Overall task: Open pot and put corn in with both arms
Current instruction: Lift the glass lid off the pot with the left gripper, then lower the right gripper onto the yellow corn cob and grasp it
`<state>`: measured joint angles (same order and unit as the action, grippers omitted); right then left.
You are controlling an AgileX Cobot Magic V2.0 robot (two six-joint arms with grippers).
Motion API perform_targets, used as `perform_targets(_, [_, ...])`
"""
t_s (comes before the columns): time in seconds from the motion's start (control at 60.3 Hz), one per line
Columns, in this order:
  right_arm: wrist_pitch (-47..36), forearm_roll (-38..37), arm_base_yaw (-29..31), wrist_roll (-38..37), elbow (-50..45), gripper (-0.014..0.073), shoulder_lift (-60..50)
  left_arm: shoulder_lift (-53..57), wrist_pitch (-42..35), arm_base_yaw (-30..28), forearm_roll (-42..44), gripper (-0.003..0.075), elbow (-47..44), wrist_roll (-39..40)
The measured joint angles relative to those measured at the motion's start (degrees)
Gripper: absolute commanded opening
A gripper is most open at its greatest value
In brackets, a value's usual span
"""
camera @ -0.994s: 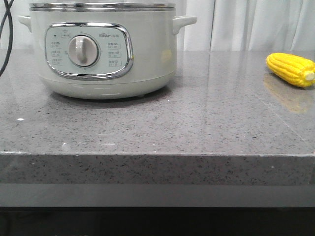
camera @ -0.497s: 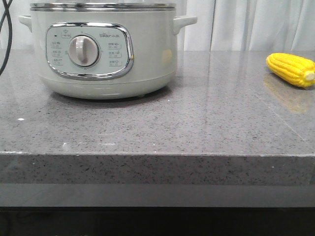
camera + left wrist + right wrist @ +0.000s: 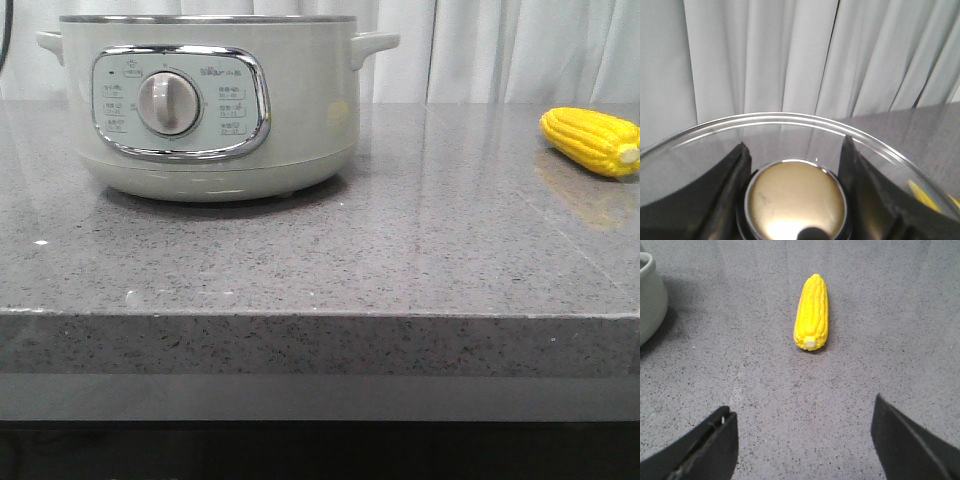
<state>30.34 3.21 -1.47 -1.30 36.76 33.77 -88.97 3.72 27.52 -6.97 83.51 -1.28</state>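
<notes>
The pale cream-green pot stands at the back left of the counter, with its steel rim bare in the front view. My left gripper is shut on the gold knob of the glass lid, one black finger on each side of the knob. The lid is above the front view's frame. The yellow corn lies on the counter at the far right. In the right wrist view the corn lies ahead of my open, empty right gripper, pale cut end toward it. Neither gripper shows in the front view.
The grey speckled counter has its front edge close to the camera. White curtains hang behind it. The pot's side shows at the edge of the right wrist view, with bare counter between it and the corn.
The glass lid's rim, seen on top of the pot earlier, has gone up out of the front view. The black cable at the left edge has mostly left the frame. The corn has not moved.
</notes>
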Motion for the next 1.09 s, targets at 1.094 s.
perform_targets(1.094, [3.57, 0.51, 0.00, 0.00, 11.62, 0.0569, 19.21, 55.15, 38.79, -1.81, 5.89, 0.0148, -31.18, 0.00])
